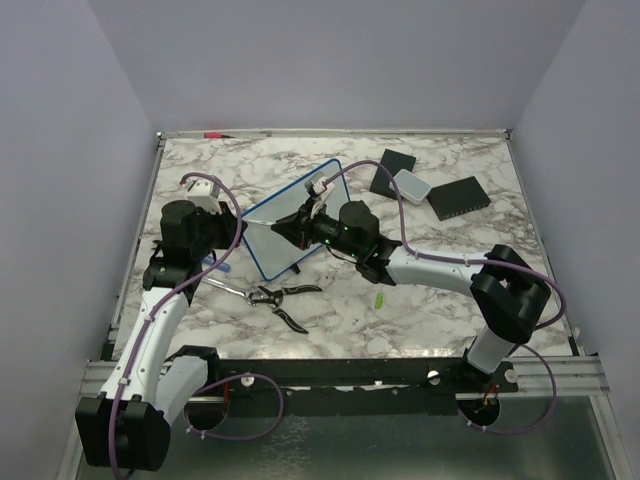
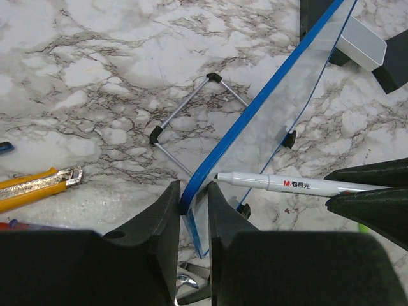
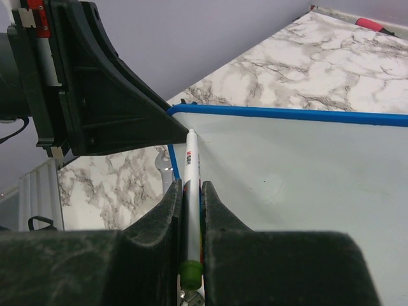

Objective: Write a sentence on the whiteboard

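Observation:
The whiteboard (image 1: pixel 275 228), white with a blue frame, stands tilted up on the marble table. My left gripper (image 1: pixel 240 228) is shut on the board's blue edge near a corner (image 2: pixel 192 191). My right gripper (image 1: pixel 300 222) is shut on a white marker (image 3: pixel 191 166) with a green end. The marker's tip touches the board face (image 3: pixel 299 166) close to that corner, right beside the left fingers (image 3: pixel 108 95). The marker also shows in the left wrist view (image 2: pixel 293 185). No green writing shows on the board face in view.
Black pliers (image 1: pixel 280 297) lie in front of the board. A yellow utility knife (image 2: pixel 32 185) lies to the left. A wire stand (image 2: pixel 191 108) lies behind the board. Two black pads (image 1: pixel 394 170) (image 1: pixel 460 197), a white box (image 1: pixel 410 184) and a green cap (image 1: pixel 380 299) lie right.

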Tool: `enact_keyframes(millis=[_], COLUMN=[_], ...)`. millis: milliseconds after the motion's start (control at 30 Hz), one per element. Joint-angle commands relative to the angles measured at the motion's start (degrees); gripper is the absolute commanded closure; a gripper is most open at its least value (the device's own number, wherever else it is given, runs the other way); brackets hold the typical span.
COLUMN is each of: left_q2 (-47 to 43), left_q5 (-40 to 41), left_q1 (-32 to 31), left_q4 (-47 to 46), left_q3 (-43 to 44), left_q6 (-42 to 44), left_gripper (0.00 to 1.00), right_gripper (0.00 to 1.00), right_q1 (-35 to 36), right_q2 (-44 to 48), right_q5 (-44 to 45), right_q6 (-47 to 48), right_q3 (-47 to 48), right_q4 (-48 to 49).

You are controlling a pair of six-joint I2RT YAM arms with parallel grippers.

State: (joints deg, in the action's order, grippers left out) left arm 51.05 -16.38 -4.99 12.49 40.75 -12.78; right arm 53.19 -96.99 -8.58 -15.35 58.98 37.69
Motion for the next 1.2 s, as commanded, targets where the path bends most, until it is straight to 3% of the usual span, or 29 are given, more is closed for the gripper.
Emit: enact_keyframes(millis=[0, 1167], left_q2=[-0.51, -0.77], left_q5=[2.33, 3.03], left_q1=[-0.15, -0.11], left_q4=[1.09, 1.45], left_q3=[0.13, 0.10], left_q6=[0.67, 0.83], left_gripper=[0.86, 0.86], right_gripper=[0.99, 0.99], right_q1=[0.42, 1.83], right_q2=[-1.58, 5.73], right_q5=[3.21, 5.21], right_q6=[1.22, 0.22], right_q3=[1.26, -6.08], right_q4=[0.66, 1.16])
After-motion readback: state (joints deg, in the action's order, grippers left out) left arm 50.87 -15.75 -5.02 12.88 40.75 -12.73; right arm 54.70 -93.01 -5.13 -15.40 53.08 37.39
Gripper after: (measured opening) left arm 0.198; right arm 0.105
